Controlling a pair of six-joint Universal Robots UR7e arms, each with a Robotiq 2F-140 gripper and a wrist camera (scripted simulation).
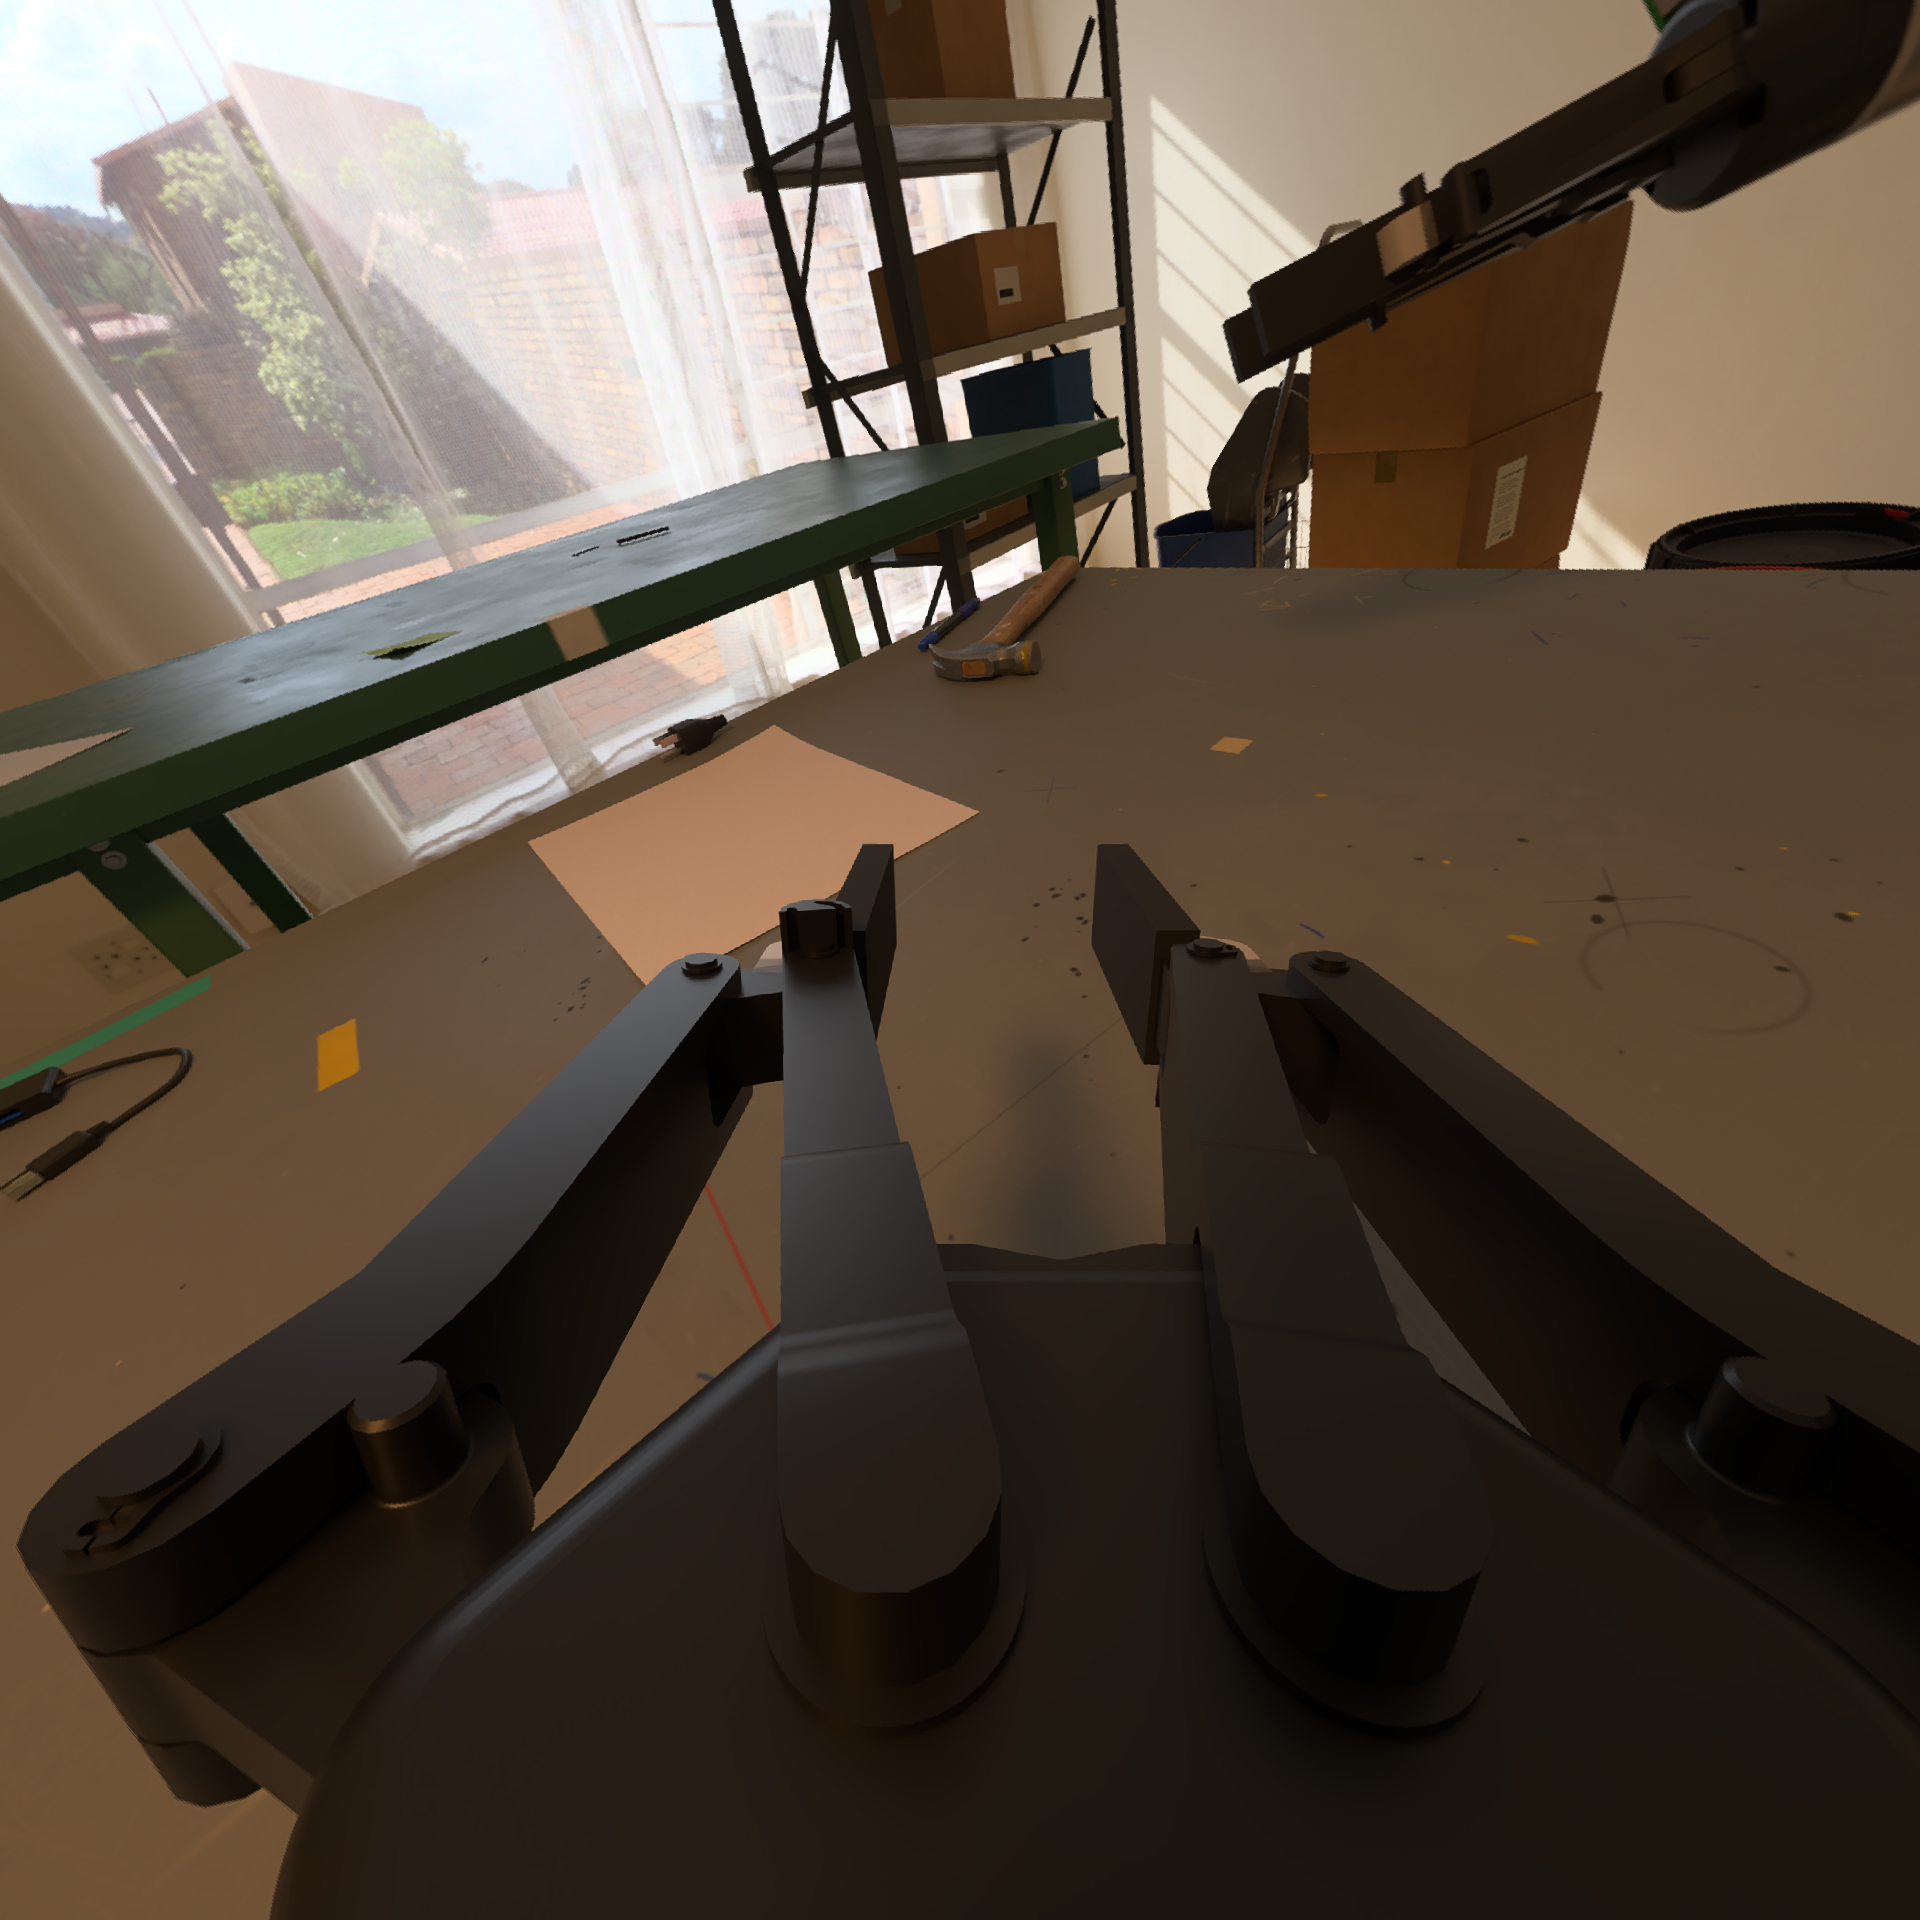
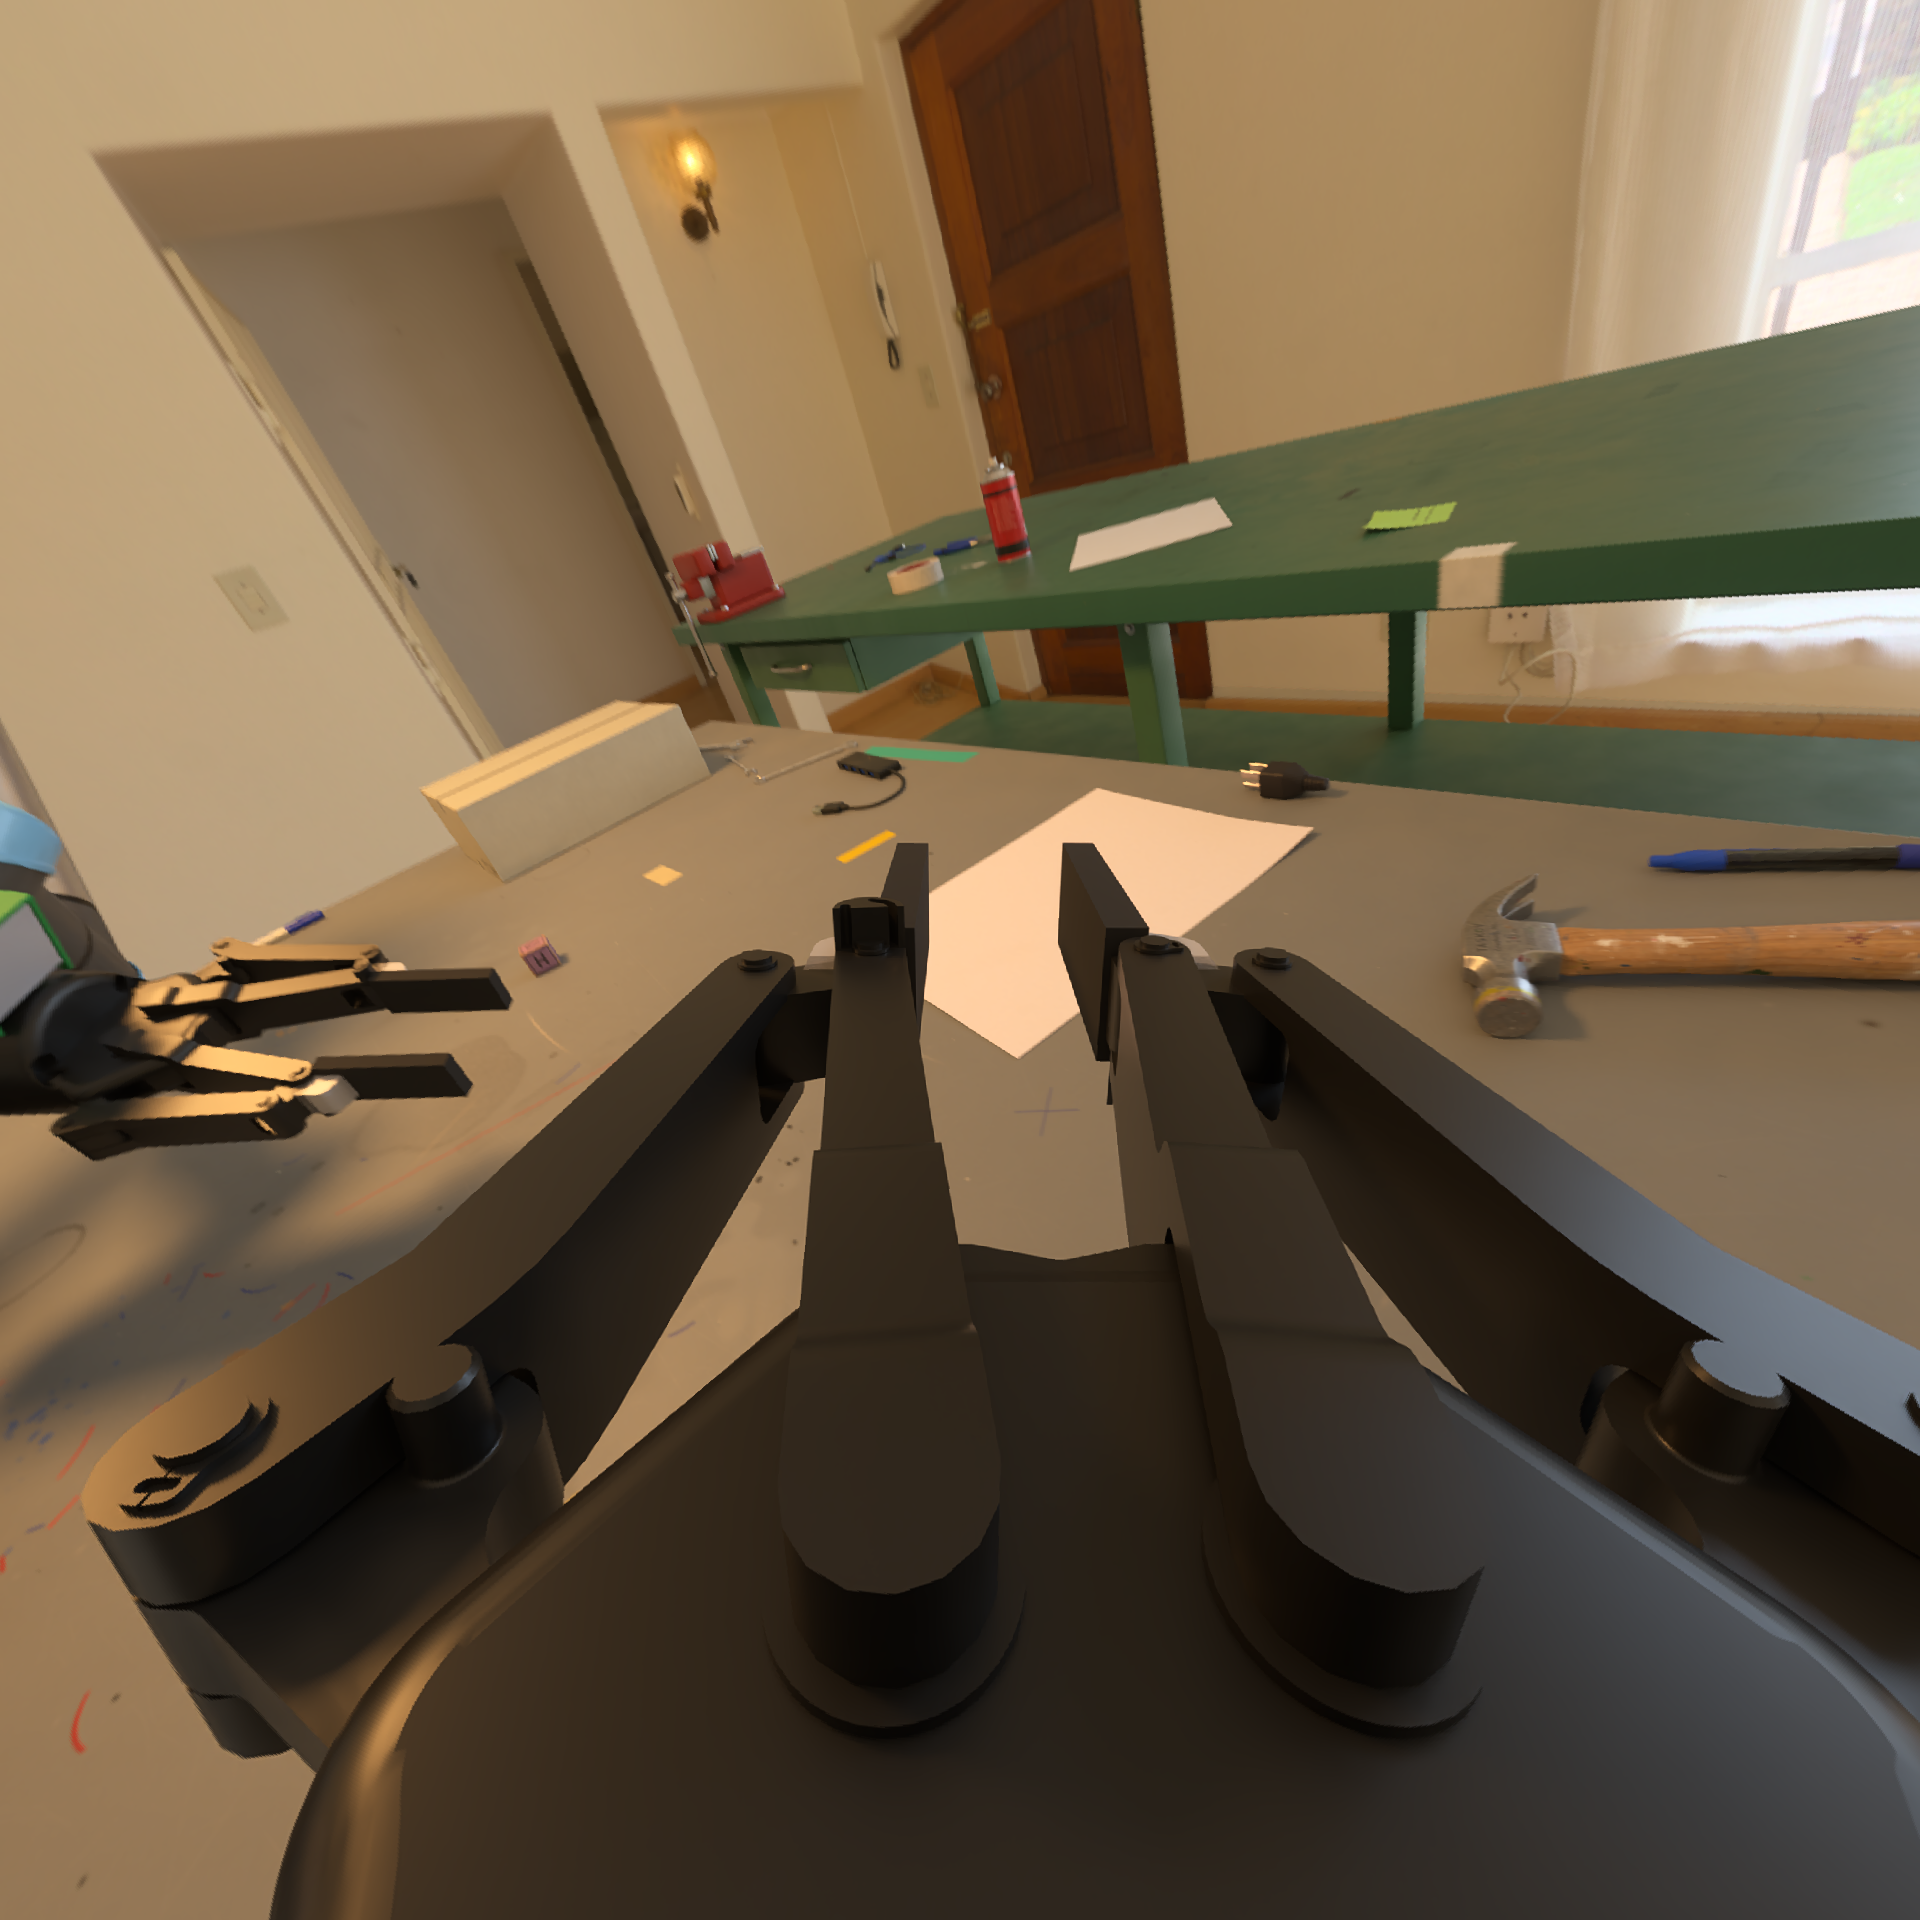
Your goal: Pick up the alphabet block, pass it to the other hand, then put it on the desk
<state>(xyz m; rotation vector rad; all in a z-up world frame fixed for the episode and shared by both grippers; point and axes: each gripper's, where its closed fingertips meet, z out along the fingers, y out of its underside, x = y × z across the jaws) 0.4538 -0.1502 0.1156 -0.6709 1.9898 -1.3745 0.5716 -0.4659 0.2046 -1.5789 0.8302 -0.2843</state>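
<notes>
The alphabet block [image 2: 540, 954] is a small purple cube lying on the grey desk [image 2: 1351, 1143], far left of centre in the right wrist view. It does not show in the left wrist view. My right gripper [image 2: 992, 873] is open and empty, above the desk over a white paper sheet [image 2: 1101, 894]. My left gripper [image 1: 992, 883] is open and empty, low over the desk [image 1: 1351, 831]. It also shows in the right wrist view [image 2: 478, 1034], open, just short of the block. The right gripper [image 1: 1247, 343] shows side-on at the top right of the left wrist view.
A hammer [image 2: 1662, 951] and a blue pen [image 2: 1766, 858] lie at the right. A white box [image 2: 571, 790], a USB hub with cable [image 2: 868, 774] and a black plug [image 2: 1283, 777] lie toward the far edge. A green workbench [image 2: 1351, 540] stands beyond the desk.
</notes>
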